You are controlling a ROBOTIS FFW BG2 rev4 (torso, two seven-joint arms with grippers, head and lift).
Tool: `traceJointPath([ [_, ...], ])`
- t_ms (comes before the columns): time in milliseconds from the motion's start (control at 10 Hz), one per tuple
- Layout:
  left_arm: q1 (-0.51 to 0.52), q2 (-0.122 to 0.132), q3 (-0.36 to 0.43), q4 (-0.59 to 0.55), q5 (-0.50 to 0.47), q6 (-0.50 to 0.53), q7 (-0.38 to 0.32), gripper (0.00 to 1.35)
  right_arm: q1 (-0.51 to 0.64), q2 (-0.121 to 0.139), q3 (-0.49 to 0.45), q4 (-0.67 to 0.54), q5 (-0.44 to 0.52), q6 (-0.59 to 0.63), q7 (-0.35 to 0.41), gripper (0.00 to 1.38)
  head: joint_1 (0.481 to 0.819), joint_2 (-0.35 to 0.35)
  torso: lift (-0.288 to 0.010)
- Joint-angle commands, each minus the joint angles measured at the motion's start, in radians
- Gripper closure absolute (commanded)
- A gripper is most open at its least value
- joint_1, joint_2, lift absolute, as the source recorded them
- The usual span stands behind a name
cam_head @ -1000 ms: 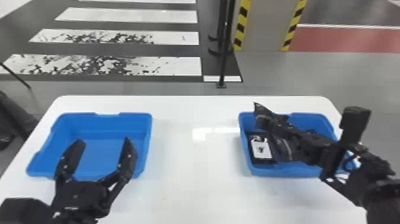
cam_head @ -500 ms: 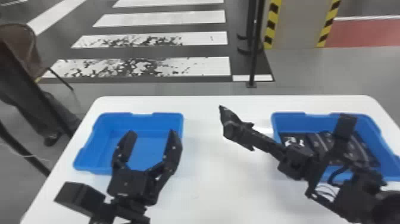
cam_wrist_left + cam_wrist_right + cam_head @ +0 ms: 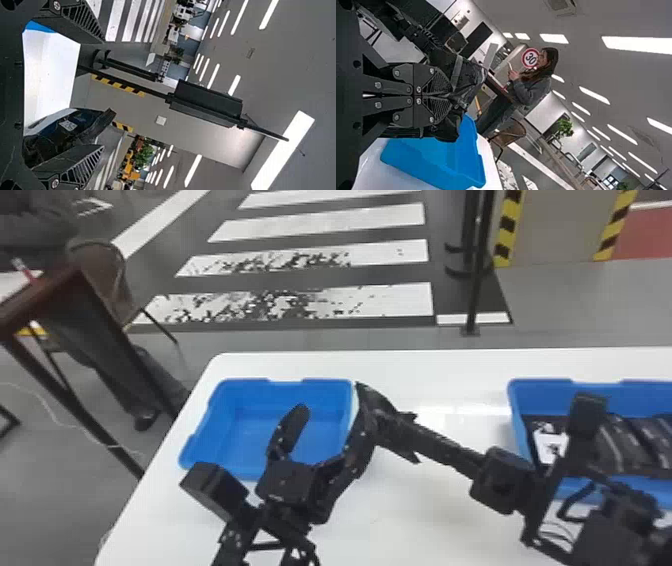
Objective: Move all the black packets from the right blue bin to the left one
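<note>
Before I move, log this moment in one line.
right gripper: shut on black packet, near left blue bin | left gripper: open | right blue bin: black packets inside | transfer: unfinished

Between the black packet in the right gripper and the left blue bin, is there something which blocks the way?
Yes, probably the left gripper: its open fingers stand at the left blue bin, one near the side where the right gripper holds the black packet.

The left arm point(image 3: 235, 535) and right arm point(image 3: 435, 442) are black and boxy-jointed; black cables point(image 3: 575, 501) loop at four o'clock in the head view. The right jaws are dark and ribbed, with round silvery screws point(image 3: 396, 73); the left jaws are ribbed too.
</note>
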Motion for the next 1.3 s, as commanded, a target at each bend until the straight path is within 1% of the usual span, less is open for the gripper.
traceJointPath([
  [0,0.002,0.008,-0.019,-0.026,0.054,0.013,-0.003,0.10,-0.001,0.001,0.004,0.007,-0.002,-0.007,0.000,1.19,0.695,0.216,-0.140],
  [100,0.000,0.012,-0.035,-0.038,0.090,0.037,-0.009,0.10,-0.006,-0.001,0.008,0.009,0.000,-0.010,0.000,1.19,0.695,0.209,-0.140],
  [200,0.000,0.014,-0.043,-0.043,0.120,0.037,-0.013,0.10,-0.009,0.001,0.008,0.017,0.000,-0.019,0.000,1.19,0.695,0.203,-0.140],
  [400,-0.003,0.020,-0.057,-0.048,0.126,0.052,-0.015,0.10,-0.014,0.001,0.016,0.017,-0.002,-0.019,0.000,1.19,0.695,0.185,-0.140],
  [500,-0.005,0.018,-0.055,-0.048,0.124,0.064,-0.015,0.10,-0.018,-0.001,0.030,0.017,-0.010,-0.019,0.000,1.19,0.695,0.180,-0.140],
  [800,-0.008,0.017,-0.047,-0.048,0.106,0.091,-0.015,0.10,-0.031,-0.006,0.089,0.021,-0.048,-0.019,0.000,1.19,0.695,0.198,-0.140],
  [900,-0.010,0.017,-0.047,-0.048,0.102,0.104,-0.015,0.22,-0.033,-0.007,0.097,0.026,-0.052,-0.019,0.000,1.19,0.695,0.212,-0.140],
  [1000,-0.010,0.017,-0.043,-0.048,0.100,0.116,-0.013,0.68,-0.036,-0.007,0.097,0.026,-0.054,-0.019,0.000,1.19,0.695,0.219,-0.140],
  [1100,0.000,0.015,-0.045,-0.048,0.100,0.106,0.005,1.06,-0.033,-0.007,0.097,0.026,-0.058,-0.024,0.000,1.19,0.695,0.221,-0.140],
  [1200,0.000,0.017,-0.049,-0.048,0.094,0.111,0.019,1.20,-0.036,-0.007,0.097,0.031,-0.064,-0.032,-0.002,1.19,0.695,0.224,-0.140],
])
